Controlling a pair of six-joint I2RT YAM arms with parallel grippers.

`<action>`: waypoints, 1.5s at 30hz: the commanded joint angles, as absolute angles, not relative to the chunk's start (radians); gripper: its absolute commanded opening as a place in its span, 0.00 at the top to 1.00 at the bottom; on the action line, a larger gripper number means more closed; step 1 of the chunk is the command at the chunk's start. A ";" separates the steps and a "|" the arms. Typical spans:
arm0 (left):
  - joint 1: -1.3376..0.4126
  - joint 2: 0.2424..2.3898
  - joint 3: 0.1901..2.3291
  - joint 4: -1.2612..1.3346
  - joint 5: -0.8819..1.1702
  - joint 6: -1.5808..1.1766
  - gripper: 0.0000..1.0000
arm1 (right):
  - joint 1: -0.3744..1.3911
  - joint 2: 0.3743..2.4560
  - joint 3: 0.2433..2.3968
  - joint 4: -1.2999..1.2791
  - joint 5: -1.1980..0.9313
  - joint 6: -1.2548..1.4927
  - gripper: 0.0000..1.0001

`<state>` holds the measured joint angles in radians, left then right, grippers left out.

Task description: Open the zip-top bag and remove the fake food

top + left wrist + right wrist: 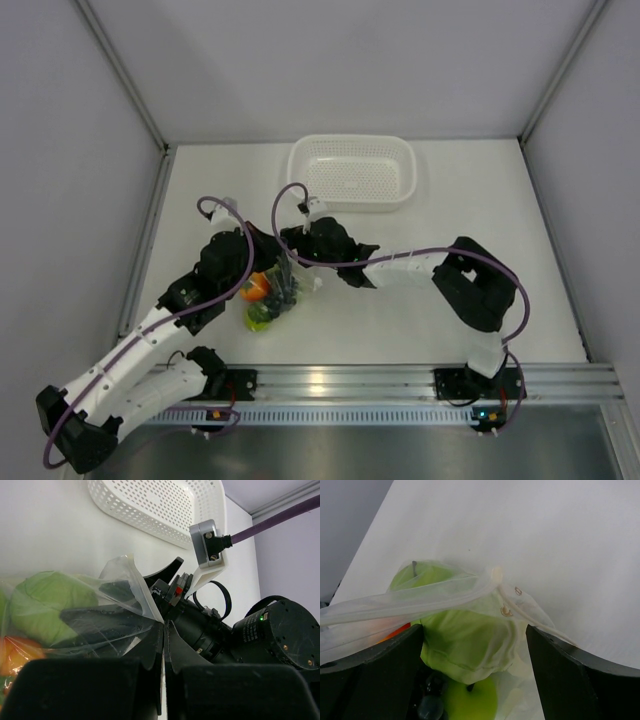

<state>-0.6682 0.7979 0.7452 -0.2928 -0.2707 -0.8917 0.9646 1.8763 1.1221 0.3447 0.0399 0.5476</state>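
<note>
The zip-top bag (272, 300) lies at the table's middle left, clear and crinkly, with fake food inside: an orange-red fruit (255, 287), green fruit (260, 315) and dark grapes (284, 292). My left gripper (164, 630) is shut, and the bag's upper edge (135, 587) runs down into its closed tips. In the right wrist view my right gripper (474, 632) is open, one finger on each side of the bag's mouth. The zip strip (420, 600) stretches across above a green apple (470, 700) and a pale green fruit (470, 640). In the top view both grippers meet at the bag's top end (285, 262).
A white perforated basket (352, 172) stands at the back, just behind the right wrist. Grey walls close in the table on the left, right and back. The right arm's elbow (470, 285) sits to the right of the bag.
</note>
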 commanded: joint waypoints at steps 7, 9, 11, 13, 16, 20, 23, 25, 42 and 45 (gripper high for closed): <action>-0.666 0.810 0.839 -0.152 -0.184 -0.919 1.00 | 0.954 1.769 1.054 0.188 0.316 0.568 0.15; -0.666 0.813 0.883 -0.147 -0.157 -0.933 1.00 | 0.947 1.727 1.055 0.115 0.397 0.554 0.13; -0.666 0.807 0.908 -0.147 -0.150 -0.946 1.00 | 0.933 1.680 1.055 0.017 0.442 0.540 0.12; -0.666 0.795 0.925 -0.146 -0.153 -0.954 1.00 | 0.914 1.629 1.058 -0.079 0.492 0.512 0.12; -0.666 0.759 0.911 -0.147 -0.172 -0.972 1.00 | 0.899 1.589 1.101 -0.187 0.531 0.434 0.11; -0.666 0.701 0.845 -0.150 -0.228 -1.012 1.00 | 0.893 1.589 1.215 -0.476 0.567 0.318 0.09; -0.666 0.675 0.770 -0.150 -0.271 -1.048 1.00 | 0.891 1.588 1.259 -0.558 0.571 0.264 0.05; -0.666 0.675 0.738 -0.147 -0.304 -1.058 1.00 | 0.887 1.592 1.261 -0.543 0.473 0.236 0.03; -0.666 0.773 0.667 -0.147 -0.423 -1.023 1.00 | 0.844 1.853 1.266 -0.318 0.155 0.301 0.25; -0.666 0.775 0.664 -0.147 -0.425 -1.023 1.00 | 0.828 1.844 1.221 -0.267 0.135 0.330 0.55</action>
<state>-0.6701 0.7849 0.6598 -0.2249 -0.3744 -1.0386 0.8612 1.8015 1.2892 -0.2180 0.1421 0.3267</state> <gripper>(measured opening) 0.015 0.515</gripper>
